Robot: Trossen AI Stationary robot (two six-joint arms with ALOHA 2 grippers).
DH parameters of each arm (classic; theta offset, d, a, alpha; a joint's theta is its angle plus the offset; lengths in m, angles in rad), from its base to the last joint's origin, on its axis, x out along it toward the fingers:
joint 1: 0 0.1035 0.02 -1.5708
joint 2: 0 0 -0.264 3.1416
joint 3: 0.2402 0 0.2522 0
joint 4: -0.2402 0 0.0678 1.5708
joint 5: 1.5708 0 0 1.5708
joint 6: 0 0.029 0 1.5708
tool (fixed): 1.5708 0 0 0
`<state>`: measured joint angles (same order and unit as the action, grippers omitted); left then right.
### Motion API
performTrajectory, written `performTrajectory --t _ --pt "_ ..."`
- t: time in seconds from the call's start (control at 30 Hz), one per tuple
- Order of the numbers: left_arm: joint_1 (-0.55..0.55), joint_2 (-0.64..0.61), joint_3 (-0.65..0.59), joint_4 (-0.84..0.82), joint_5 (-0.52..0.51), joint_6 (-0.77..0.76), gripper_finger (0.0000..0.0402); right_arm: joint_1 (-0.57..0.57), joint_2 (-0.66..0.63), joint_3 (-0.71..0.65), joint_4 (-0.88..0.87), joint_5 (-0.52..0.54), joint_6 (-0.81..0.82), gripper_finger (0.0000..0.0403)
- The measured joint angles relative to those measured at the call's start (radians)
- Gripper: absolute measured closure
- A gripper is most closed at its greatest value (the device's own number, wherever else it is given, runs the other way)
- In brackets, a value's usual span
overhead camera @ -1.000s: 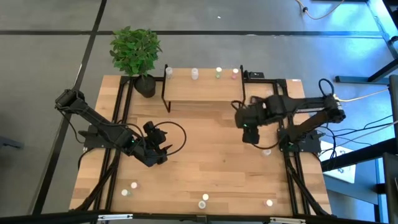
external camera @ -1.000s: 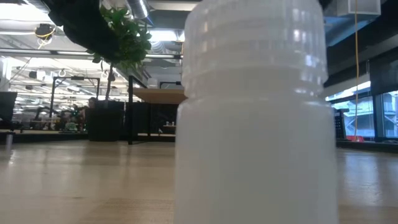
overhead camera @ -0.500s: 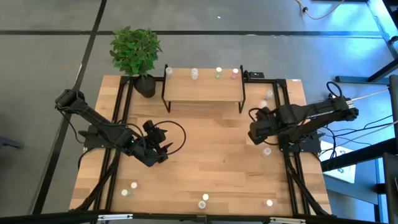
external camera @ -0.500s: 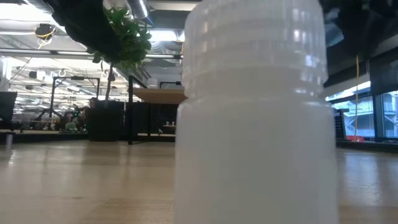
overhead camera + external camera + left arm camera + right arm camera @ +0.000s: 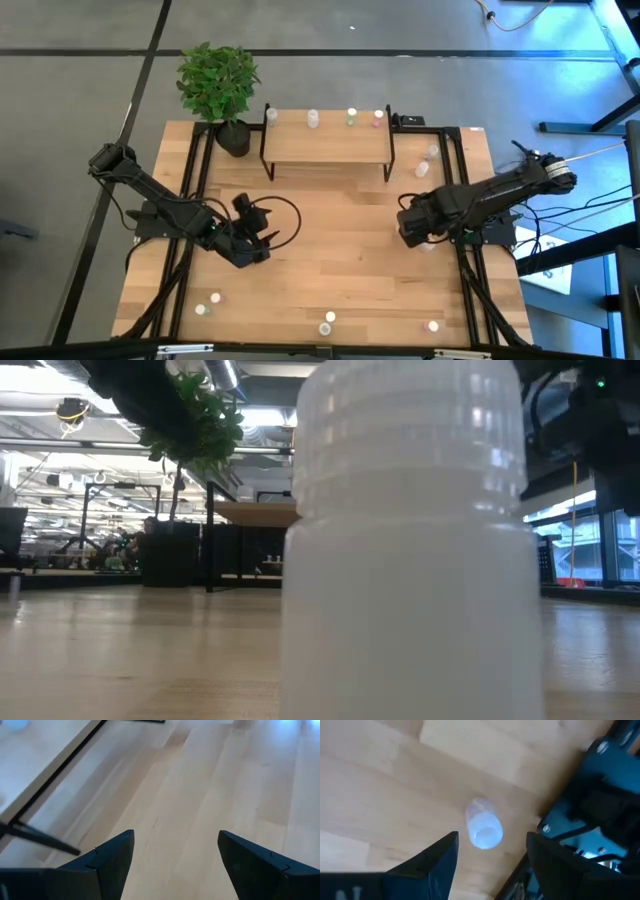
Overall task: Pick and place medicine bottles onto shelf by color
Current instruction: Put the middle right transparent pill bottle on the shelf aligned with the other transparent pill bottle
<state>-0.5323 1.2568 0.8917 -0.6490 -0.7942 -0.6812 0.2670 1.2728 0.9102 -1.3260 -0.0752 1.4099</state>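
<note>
Right claw (image 5: 412,228) released, poised directly over a white-capped bottle (image 5: 483,824) standing on the tabletop (image 5: 340,250) at right. Left claw (image 5: 256,240) released, empty, held well above the table at left. Four bottles atop the far shelf (image 5: 325,140).

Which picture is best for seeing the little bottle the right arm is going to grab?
The right wrist view: the bottle stands on the table just ahead of the open right gripper, seen from above. In the high view the right gripper covers that spot. The low and left wrist views don't show it.
</note>
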Motion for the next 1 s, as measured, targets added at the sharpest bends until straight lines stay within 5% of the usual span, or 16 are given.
performTrajectory --t 0.23,1.0 --pt "0.0 0.0 0.0 0.091 0.028 0.115 0.0119 0.0 0.0 -0.08 0.077 -0.051 0.004 0.0168" --pt "0.0 0.0 0.0 0.09 0.03 0.115 0.0119 0.015 0.001 -0.151 0.139 -0.111 0.051 0.0168"
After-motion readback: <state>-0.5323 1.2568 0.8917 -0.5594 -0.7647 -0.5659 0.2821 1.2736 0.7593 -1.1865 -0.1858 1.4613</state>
